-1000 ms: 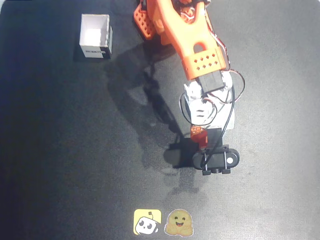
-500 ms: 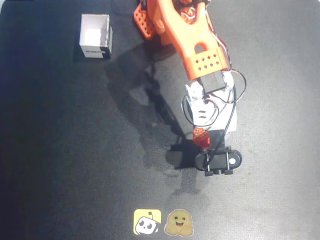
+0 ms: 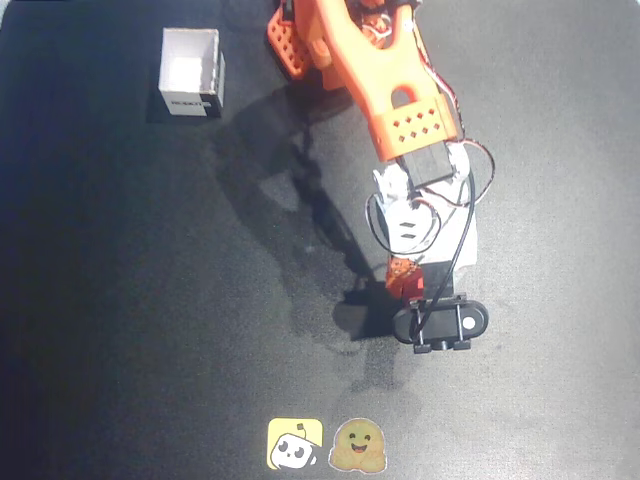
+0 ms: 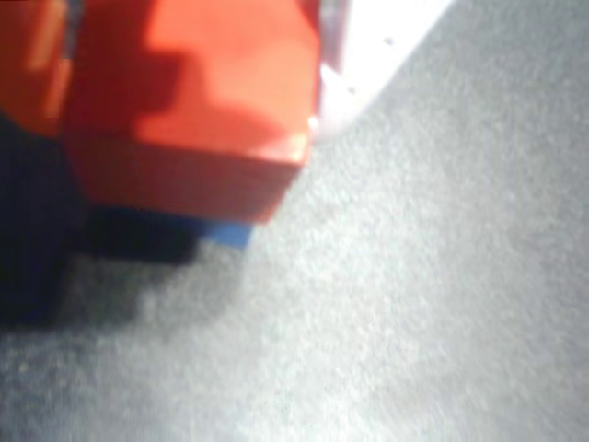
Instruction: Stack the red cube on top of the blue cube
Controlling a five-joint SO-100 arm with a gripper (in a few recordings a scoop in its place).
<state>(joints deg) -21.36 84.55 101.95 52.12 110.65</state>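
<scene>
The end effector is letting go of the red cube directly over the blue cube on the counter, probably to align them for stacking.

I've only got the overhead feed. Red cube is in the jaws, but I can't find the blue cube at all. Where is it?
Observer: Under the red cube. In the wrist view a strip of the blue cube pokes out below the red one's lower edge.
Operator: Lined up or offset?
Observer: Can't say exactly, the wrist picture is blurred. Blue shows at the lower right of the red cube; the rest of it is covered or in shadow.
Operator: Is red resting on blue yet?
Observer: The wrist view shows no clear gap between them, but contact can't be confirmed. The gripper is letting go of the red cube, with a white finger against its right side in the wrist view.
</scene>
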